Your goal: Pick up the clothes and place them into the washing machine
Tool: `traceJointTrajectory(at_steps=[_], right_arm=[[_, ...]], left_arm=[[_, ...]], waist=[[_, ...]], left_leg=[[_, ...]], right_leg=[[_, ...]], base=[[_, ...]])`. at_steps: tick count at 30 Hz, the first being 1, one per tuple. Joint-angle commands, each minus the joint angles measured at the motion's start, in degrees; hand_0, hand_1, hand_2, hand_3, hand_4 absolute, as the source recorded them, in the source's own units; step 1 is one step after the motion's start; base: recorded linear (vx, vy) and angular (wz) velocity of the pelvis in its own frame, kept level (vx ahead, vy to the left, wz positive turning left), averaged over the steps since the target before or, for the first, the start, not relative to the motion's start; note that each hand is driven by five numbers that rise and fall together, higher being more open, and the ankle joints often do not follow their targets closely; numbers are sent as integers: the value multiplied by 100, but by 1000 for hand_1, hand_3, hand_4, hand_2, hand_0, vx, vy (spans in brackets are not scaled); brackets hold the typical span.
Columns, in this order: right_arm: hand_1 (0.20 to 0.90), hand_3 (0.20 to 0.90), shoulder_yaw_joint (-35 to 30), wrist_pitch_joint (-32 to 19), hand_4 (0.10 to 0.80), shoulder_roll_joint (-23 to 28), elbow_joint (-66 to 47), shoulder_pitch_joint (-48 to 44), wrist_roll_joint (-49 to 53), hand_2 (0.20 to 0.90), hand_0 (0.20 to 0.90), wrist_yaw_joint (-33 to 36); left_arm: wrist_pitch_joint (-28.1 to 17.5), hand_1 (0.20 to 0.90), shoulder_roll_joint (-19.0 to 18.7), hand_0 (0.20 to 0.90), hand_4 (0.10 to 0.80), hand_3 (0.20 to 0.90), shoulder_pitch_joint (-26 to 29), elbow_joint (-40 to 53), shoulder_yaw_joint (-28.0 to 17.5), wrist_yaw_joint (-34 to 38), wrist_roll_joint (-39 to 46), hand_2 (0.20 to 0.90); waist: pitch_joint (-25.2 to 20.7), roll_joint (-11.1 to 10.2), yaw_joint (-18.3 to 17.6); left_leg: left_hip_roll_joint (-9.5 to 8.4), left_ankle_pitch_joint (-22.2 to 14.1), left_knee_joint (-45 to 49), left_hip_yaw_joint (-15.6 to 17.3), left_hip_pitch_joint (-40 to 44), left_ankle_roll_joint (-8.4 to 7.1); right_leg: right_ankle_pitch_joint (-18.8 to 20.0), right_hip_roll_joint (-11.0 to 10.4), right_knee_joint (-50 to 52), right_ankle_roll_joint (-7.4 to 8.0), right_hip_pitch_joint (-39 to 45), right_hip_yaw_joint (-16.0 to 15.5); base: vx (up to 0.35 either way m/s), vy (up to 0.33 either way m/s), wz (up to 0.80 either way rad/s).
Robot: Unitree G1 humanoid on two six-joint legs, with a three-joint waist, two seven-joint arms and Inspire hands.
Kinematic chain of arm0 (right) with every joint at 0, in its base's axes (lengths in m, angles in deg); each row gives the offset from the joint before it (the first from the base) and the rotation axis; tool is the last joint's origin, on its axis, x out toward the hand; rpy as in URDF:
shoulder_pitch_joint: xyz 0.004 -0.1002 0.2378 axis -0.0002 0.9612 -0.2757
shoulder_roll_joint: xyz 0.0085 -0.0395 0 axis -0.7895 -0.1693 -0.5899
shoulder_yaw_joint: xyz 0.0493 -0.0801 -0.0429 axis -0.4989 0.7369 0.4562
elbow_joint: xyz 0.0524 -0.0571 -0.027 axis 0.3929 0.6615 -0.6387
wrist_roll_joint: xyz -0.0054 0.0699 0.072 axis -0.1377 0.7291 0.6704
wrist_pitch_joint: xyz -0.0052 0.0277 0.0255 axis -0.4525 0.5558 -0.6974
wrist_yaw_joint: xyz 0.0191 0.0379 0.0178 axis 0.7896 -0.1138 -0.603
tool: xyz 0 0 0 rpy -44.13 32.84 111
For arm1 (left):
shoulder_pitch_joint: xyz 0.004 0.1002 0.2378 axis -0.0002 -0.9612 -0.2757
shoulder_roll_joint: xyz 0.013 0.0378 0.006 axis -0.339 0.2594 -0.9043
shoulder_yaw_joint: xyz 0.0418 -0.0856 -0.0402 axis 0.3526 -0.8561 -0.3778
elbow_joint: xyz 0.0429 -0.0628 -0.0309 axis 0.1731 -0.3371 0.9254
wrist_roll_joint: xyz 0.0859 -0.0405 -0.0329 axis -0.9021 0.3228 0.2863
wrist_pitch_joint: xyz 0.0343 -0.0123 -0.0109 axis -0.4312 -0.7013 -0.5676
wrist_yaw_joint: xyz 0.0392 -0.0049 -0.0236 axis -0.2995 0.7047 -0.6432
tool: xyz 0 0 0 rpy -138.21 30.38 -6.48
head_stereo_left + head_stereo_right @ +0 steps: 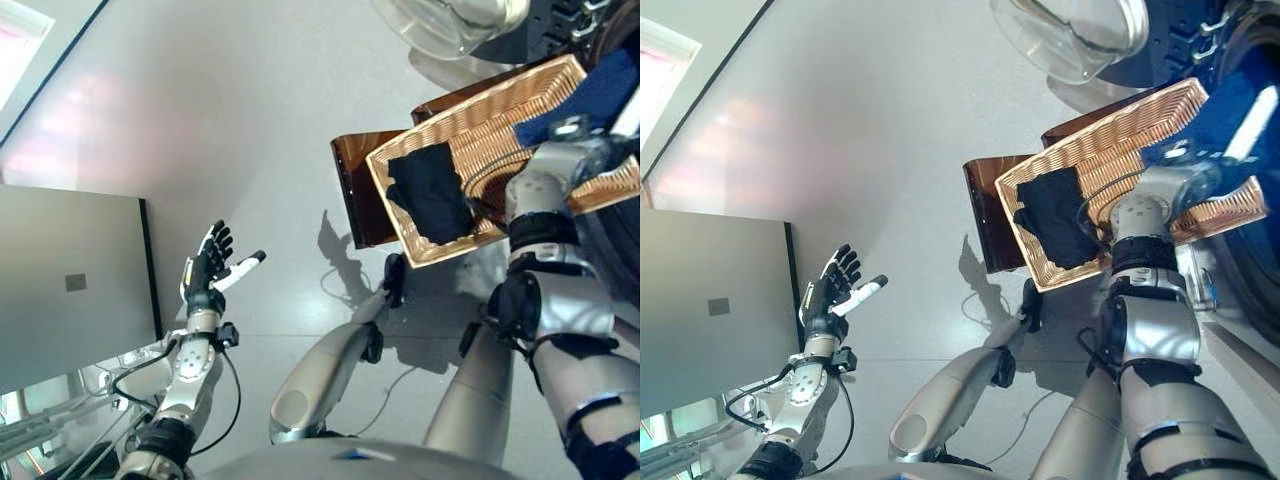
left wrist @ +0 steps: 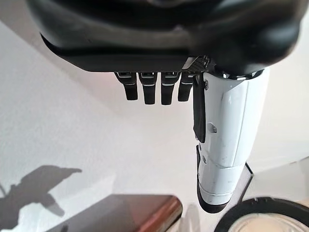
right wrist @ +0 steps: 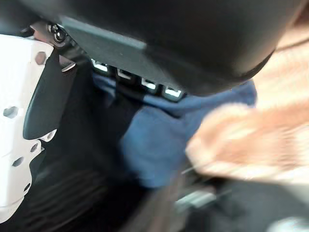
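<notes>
Blue garment [image 1: 600,95] draped over wicker basket [image 1: 480,125], black garment [image 1: 432,192] inside.

We see two silver-grey arms with black bands at the joints. Our left hand [image 1: 207,268] is dark with a white thumb cover; our right hand [image 3: 159,38] is dark too, its white thumb cover dotted with small screw holes.

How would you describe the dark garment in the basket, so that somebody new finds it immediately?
Look for the woven wicker basket resting on the brown stool, near the washing machine. The black cloth lies crumpled in the basket's corner nearest the robot. The blue cloth at the far end is brighter.
</notes>
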Motion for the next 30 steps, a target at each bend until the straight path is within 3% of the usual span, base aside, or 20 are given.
traceJointTrajectory(at_steps=[1,5,10,14,18,25,30], right_arm=[[900,900,752,-361,800,968,-758,-661,-904,900,900,-577],[900,900,707,-133,800,678,-544,-424,-1013,900,900,-701],[900,900,577,-261,800,606,-521,-383,-768,900,900,-784],[900,900,695,240,800,371,380,-204,-848,900,900,-801],[900,900,595,339,800,-47,725,-102,-609,900,900,-1018],[900,900,415,304,800,-161,925,-132,-354,900,900,-1050],[900,900,268,109,800,-60,673,-384,-202,900,900,-949]], left_arm=[[-493,900,-236,900,800,900,95,30,-450,276,121,900],[-524,900,-165,900,800,900,80,-30,-482,139,197,900],[-478,900,-228,900,800,900,24,-89,-516,154,227,900],[-426,900,-237,900,800,900,114,-300,-504,149,221,900],[-426,900,-221,900,800,900,66,-301,-459,65,231,900],[-441,900,-245,900,800,900,-105,-162,-426,9,215,900],[-505,900,-255,900,800,900,-121,-28,-569,108,297,900]], waist=[[-499,-62,-137],[-536,-60,-149],[-595,-162,-156],[-557,-271,-162],[-514,-299,-150],[-510,-153,-43],[-317,-14,73]], left_leg=[[155,-874,777,8,36,-526],[186,-885,812,34,103,-534],[169,-884,788,-10,207,-530],[182,-885,767,10,239,-513],[204,-882,789,24,180,-515],[172,-838,744,9,125,-542],[176,-980,1308,22,-317,-496]], right_leg=[[576,32,-1222,-73,750,84],[636,14,-1331,-68,914,74],[677,51,-1471,-68,1107,25],[764,80,-1634,-63,1208,2],[798,92,-1697,-78,1187,-1],[722,82,-1613,-90,1085,34],[333,100,-709,-147,630,128]], base=[[0,0,0],[-27,11,-6],[3,2,-6],[-6,-5,1],[-13,-2,-3],[6,20,-2],[-32,4,1]])
